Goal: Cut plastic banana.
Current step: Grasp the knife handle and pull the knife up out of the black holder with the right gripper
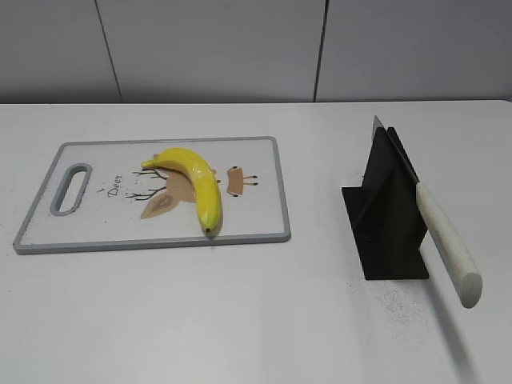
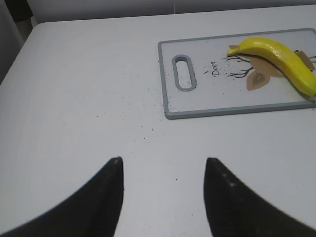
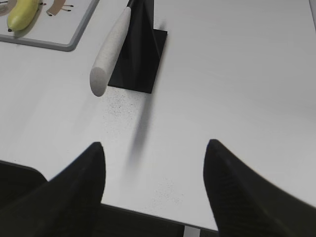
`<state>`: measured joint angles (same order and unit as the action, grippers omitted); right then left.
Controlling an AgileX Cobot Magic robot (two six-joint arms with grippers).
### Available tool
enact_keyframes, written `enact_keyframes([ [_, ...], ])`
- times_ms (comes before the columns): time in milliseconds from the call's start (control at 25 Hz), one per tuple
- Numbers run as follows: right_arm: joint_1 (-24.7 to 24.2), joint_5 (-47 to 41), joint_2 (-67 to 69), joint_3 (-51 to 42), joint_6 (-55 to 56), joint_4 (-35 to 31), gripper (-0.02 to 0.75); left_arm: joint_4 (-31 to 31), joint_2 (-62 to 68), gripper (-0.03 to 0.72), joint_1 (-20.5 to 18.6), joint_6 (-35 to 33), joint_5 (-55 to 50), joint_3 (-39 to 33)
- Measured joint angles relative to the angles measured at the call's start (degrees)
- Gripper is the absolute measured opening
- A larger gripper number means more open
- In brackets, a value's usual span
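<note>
A yellow plastic banana (image 1: 196, 182) lies on a white cutting board with a grey rim (image 1: 277, 192); both show in the left wrist view, banana (image 2: 281, 57) and board (image 2: 165, 79). A knife with a white handle (image 1: 446, 240) rests in a black stand (image 1: 388, 224), handle sticking out toward the front; it also shows in the right wrist view (image 3: 109, 49). My left gripper (image 2: 164, 165) is open and empty, over bare table in front of the board's left end. My right gripper (image 3: 154, 150) is open and empty, near the table's front edge, short of the knife handle. Neither gripper shows in the exterior view.
The white table (image 1: 240, 312) holds only the board at left and the stand at right. Its front edge (image 3: 148, 212) lies just under my right gripper. A grey wall (image 1: 240, 48) stands behind the table.
</note>
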<state>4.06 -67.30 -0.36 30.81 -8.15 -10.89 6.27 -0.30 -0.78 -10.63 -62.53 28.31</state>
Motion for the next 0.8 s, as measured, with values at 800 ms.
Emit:
enact_keyframes([
  [800,0.0,0.0,0.0,0.0,0.0,0.0,0.504,0.0,0.0,0.503,0.0,0.0,0.0,0.0],
])
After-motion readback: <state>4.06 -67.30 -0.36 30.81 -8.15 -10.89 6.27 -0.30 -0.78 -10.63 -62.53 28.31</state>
